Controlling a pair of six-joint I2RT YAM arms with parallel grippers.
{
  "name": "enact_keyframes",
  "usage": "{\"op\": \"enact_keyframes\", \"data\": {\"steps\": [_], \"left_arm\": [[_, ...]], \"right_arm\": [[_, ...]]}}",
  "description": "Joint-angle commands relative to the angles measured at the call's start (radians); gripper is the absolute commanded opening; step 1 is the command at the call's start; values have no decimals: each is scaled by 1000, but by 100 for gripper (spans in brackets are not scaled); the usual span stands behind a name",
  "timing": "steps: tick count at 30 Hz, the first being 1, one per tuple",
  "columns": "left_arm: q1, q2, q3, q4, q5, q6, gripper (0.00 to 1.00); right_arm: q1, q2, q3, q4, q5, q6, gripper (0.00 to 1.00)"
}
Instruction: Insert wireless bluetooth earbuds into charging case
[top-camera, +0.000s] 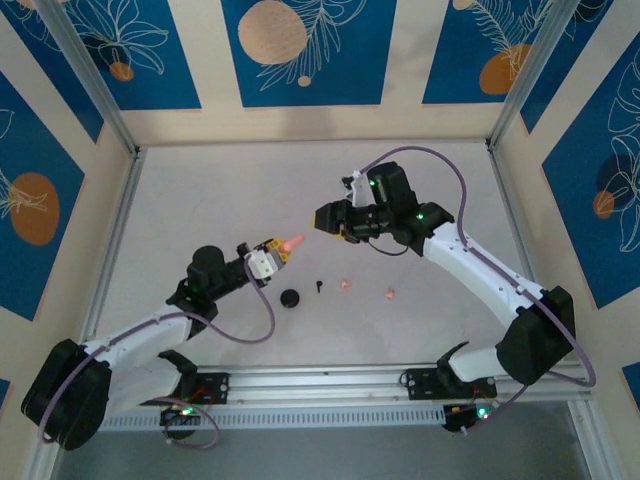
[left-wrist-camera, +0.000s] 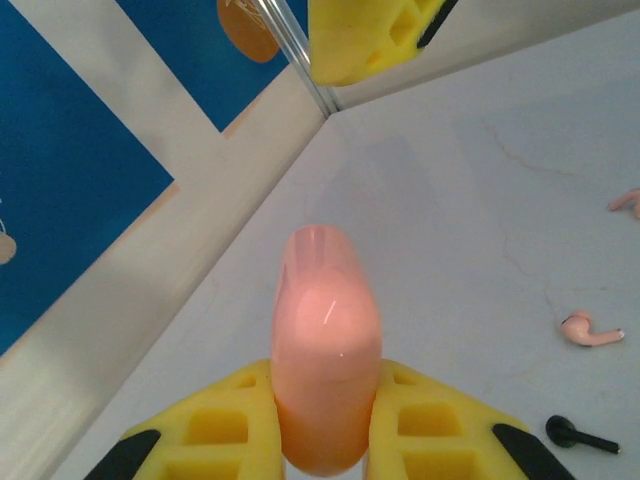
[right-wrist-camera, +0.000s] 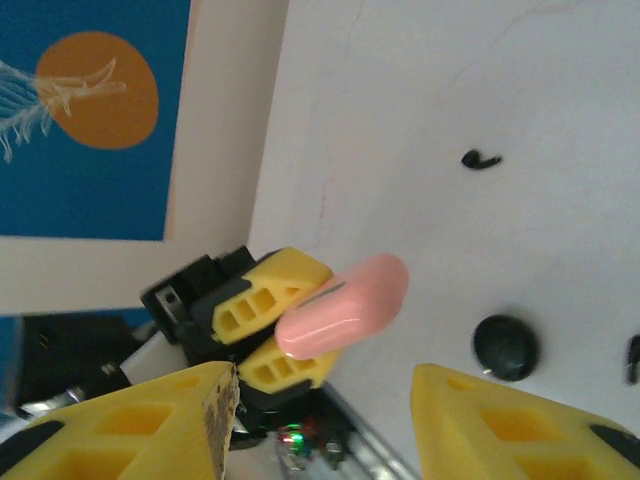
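Clamping one pink charging case (left-wrist-camera: 325, 350), the left gripper (top-camera: 281, 249) is seen; the right gripper (top-camera: 330, 218) is held apart, empty. Two pink earbuds (top-camera: 345, 283) and one black earbud (top-camera: 319, 286) are laid at the case's 4 o'clock

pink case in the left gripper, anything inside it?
Cannot tell: the glossy pink oval charging case, clamped in the left gripper, shows a closed shell, so its inside is hidden. Two pale pink stemmed earbuds lie outside it on the white table.

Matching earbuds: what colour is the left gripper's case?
The smooth rounded case is pale pink; left wrist view.
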Motion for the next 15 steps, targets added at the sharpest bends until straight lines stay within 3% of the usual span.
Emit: {"op": "enact_keyframes", "data": {"steps": [1,6,15], "left_arm": [[-26,-15,-23,80,-49,95,13],[-58,-32,-41,90,-103,164,13],[-107,-69,-66,101,-202,259,12]], "right_arm": [[32,13,15,20,16,245,52],[64,44,-1,59,33,380,62],[114,106,-31,143,14,514,61]]}}
